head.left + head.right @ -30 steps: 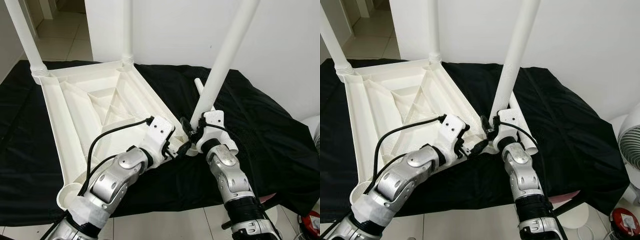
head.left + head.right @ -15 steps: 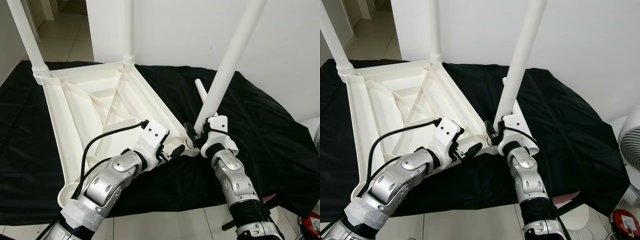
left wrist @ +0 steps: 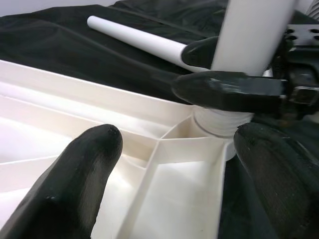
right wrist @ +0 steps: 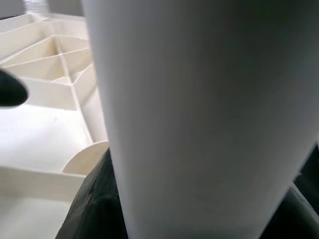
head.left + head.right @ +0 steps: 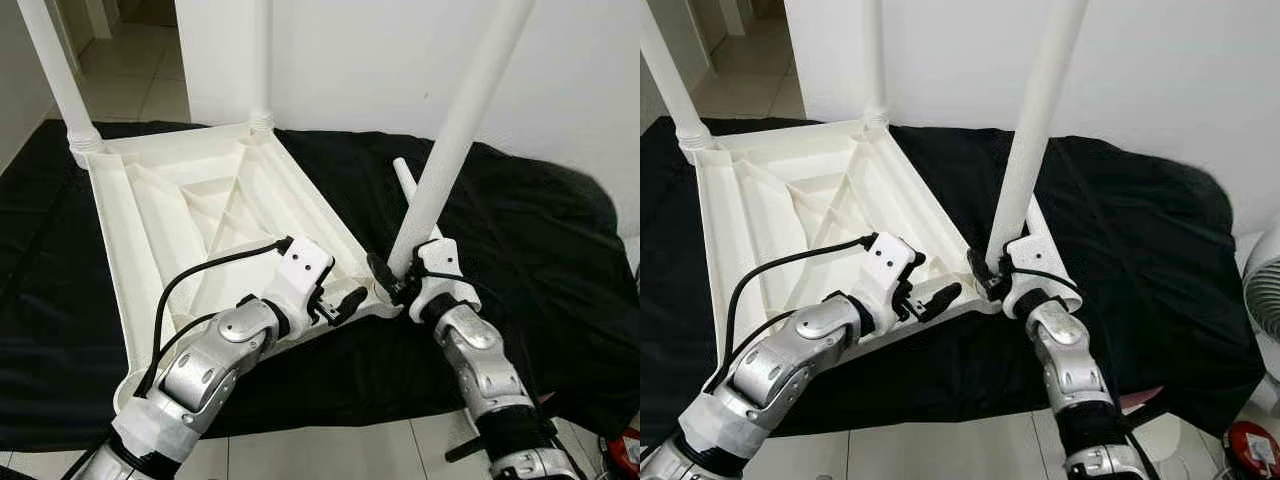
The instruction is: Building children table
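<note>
A white plastic children's table top (image 5: 190, 215) lies upside down on a black cloth (image 5: 520, 230), its ribbed underside facing up. The ribs divide it into open compartments, which hold nothing. Two white legs already stand in the far corner sockets: one at the far left corner (image 5: 55, 70) and one at the far right corner (image 5: 262, 60). A third leg (image 5: 455, 135) rises at a tilt from the near right corner socket (image 3: 219, 124), its lower end sitting in the round threaded collar there. The right gripper (image 5: 398, 278) is clamped around the base of this leg, its black fingers (image 3: 227, 89) closed on either side just above the socket. The left gripper (image 5: 340, 303) hovers over the same near corner of the table top with its fingers (image 3: 75, 174) spread apart, holding nothing. A fourth leg (image 3: 137, 40) lies loose on the cloth just beyond the corner, behind the tilted one. The near left corner socket (image 5: 125, 395) is unfilled.
</note>
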You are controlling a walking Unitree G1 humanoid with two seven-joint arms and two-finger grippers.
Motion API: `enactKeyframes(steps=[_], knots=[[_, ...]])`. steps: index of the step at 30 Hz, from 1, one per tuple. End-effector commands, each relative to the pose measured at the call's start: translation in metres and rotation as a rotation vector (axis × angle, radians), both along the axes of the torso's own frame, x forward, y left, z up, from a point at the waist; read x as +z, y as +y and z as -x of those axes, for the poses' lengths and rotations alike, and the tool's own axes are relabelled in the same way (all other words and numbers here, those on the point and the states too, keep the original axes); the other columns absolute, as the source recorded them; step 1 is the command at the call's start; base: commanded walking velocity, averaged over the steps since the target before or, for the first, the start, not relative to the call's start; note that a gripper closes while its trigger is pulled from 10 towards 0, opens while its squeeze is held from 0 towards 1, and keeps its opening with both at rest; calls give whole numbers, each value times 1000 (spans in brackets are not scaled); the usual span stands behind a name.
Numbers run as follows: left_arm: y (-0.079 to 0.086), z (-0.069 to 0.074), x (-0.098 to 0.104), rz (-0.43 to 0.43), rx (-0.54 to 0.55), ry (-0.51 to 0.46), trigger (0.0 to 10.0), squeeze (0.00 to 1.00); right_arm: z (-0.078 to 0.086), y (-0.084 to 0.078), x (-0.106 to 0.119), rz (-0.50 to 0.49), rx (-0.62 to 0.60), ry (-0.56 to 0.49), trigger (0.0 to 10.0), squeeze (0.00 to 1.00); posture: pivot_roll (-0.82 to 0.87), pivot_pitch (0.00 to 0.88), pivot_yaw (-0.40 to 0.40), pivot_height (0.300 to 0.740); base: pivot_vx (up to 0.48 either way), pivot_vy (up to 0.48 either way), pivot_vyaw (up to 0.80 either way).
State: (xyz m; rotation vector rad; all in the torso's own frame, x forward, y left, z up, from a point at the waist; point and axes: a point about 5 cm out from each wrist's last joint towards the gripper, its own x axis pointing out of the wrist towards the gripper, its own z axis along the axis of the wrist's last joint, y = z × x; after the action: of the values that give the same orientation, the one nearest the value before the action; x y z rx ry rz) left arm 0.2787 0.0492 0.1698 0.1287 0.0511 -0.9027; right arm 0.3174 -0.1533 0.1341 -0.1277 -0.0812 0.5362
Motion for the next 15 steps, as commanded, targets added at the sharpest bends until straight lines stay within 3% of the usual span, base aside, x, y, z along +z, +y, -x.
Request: enactKeyframes(steps=[1, 6, 15], knots=[[-6, 9, 3, 3, -177, 14, 10000, 0, 11, -9, -34, 24, -2, 157, 10000, 0, 54, 65, -82, 740, 0, 0, 0], [-5, 8, 6, 8, -166, 11, 10000, 0, 10, -13, -38, -72, -27, 217, 10000, 0, 52, 72, -81, 740, 0, 0, 0], [-5, 8, 8, 8, -157, 3, 10000, 0, 7, -11, -43, -143, -76, 268, 10000, 0, 50, 77, -83, 740, 0, 0, 0]])
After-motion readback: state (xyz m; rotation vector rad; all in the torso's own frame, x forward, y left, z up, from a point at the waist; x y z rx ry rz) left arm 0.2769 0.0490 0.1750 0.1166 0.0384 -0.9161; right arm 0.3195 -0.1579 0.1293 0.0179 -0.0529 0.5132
